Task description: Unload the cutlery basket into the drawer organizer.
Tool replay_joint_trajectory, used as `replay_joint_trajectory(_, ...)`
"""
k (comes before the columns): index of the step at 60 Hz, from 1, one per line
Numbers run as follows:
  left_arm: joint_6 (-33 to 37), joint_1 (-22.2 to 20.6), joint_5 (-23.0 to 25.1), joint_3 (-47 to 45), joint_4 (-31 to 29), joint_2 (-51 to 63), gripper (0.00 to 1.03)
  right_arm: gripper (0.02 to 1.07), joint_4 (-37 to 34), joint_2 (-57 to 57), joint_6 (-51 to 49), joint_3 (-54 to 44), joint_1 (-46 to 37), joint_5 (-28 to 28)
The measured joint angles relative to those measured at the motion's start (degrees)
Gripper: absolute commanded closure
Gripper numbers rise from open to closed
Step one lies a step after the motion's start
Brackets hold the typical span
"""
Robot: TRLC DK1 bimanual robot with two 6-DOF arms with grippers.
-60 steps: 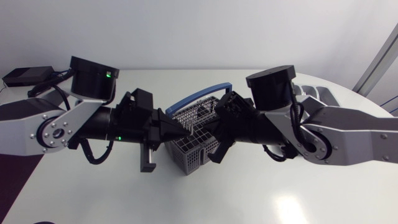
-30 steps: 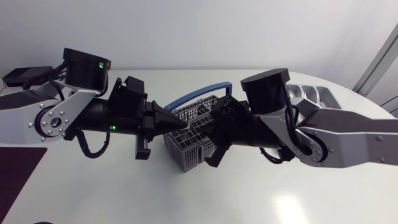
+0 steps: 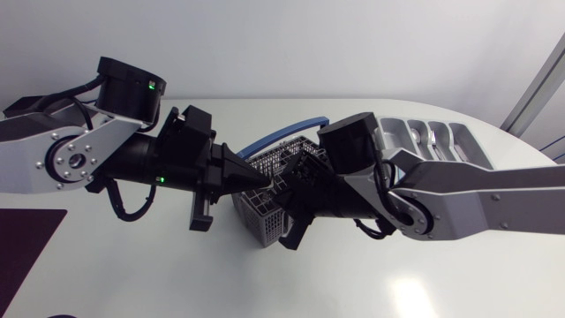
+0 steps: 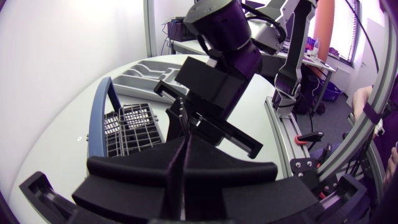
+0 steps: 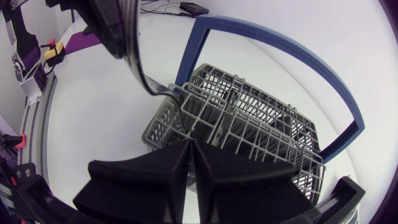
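The grey wire cutlery basket (image 3: 261, 222) with its blue handle (image 3: 281, 136) stands mid-table. My left gripper (image 3: 263, 182) hangs over it, shut on a thin silver piece of cutlery (image 5: 157, 89) whose lower end still dips into the basket (image 5: 249, 124). From the opposite side my right gripper (image 3: 283, 189) meets it above the basket's rim; it is shut (image 5: 191, 155) with nothing between its fingers. In the left wrist view my left gripper (image 4: 180, 165) points at the right arm's gripper (image 4: 205, 121). The grey drawer organizer (image 3: 399, 132) lies at the back right with some silver pieces in it.
Both arms crowd the space over the basket, their fingertips almost touching. The organizer (image 4: 146, 73) lies beyond the basket (image 4: 134, 127) as the left wrist sees it. White tabletop (image 3: 397, 278) stretches in front of the basket and to the right.
My right arm has swung left over the basket, uncovering the organizer behind it. My left arm shifted slightly, with its gripper staying shut over the basket.
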Motion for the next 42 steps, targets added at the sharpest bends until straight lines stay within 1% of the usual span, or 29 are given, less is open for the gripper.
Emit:
replay_joint_trajectory(11, 1.51, 0.0, 0.02, 1.77, -2.6, 0.0, 0.94, 0.95, 0.46, 0.87, 0.15, 0.02, 0.42, 0.28)
replay_joint_trajectory(30, 6.14, 0.02, -0.26, 6.84, -11.06, 1.66, 0.94, 0.95, 1.79, 1.75, 0.22, 0.09, 1.03, 0.42)
replay_joint_trajectory(42, 9.66, 0.42, 0.04, 9.05, -14.99, 2.49, 0.94, 0.95, 1.97, 1.86, 0.37, 0.09, 1.07, 0.39)
